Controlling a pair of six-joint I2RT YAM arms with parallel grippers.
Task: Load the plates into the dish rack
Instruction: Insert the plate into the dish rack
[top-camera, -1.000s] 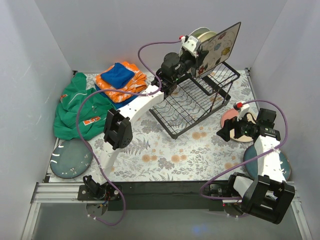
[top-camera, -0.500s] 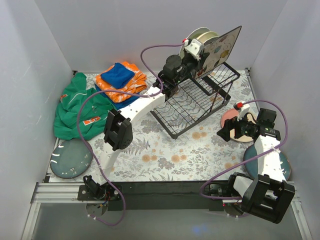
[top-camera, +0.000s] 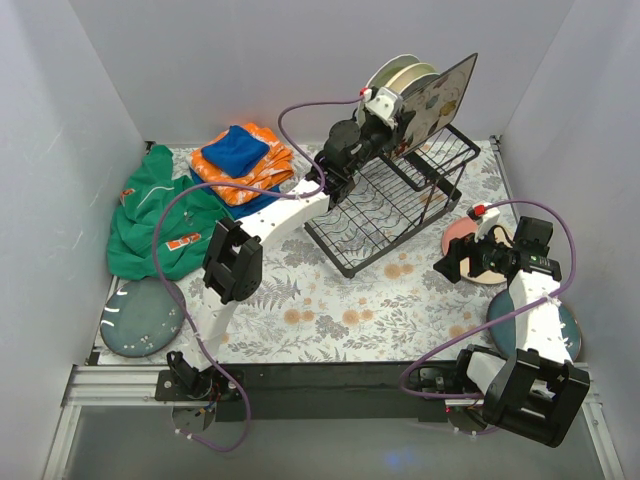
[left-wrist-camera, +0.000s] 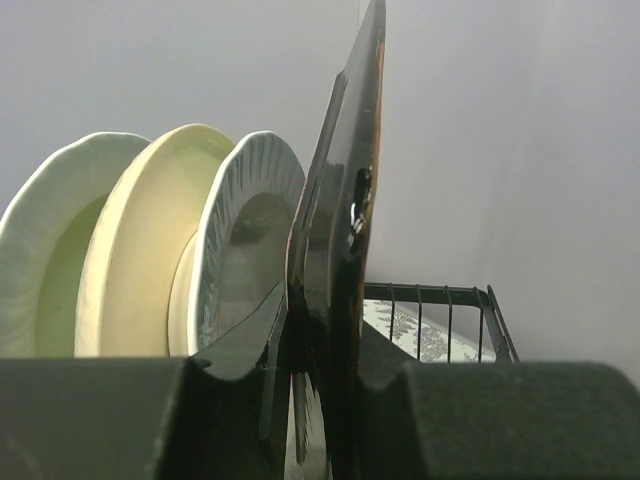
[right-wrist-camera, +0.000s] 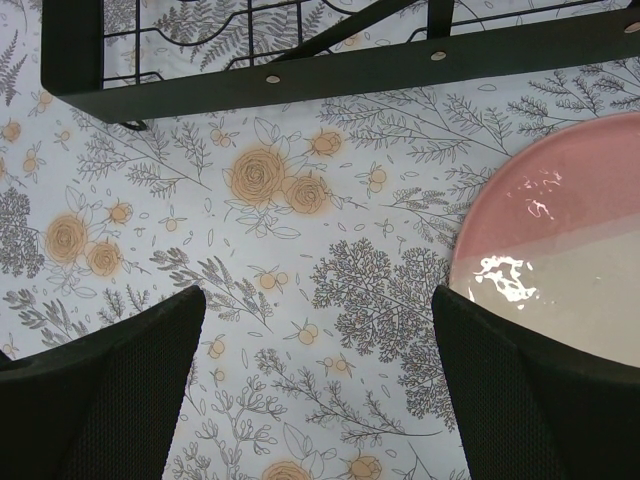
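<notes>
While the left gripper (left-wrist-camera: 322, 400) clamps the square plate (left-wrist-camera: 345, 190) upright at the dish rack (left-wrist-camera: 440, 297), three round plates (left-wrist-camera: 150, 260) just beside its jaws, a tilted release could knock them over; the right gripper (right-wrist-camera: 320, 390) gapes wide, pink plate (right-wrist-camera: 560, 250) beside one finger.

Honestly, nothing readable here. Closest thing is the green shirt (top-camera: 150, 215) on the left, which has a couple of orange patches (top-camera: 181, 242) with white marks on them. Could be lettering, but it's way too small to make out from the top view. The wrist views show no writing either.
</notes>
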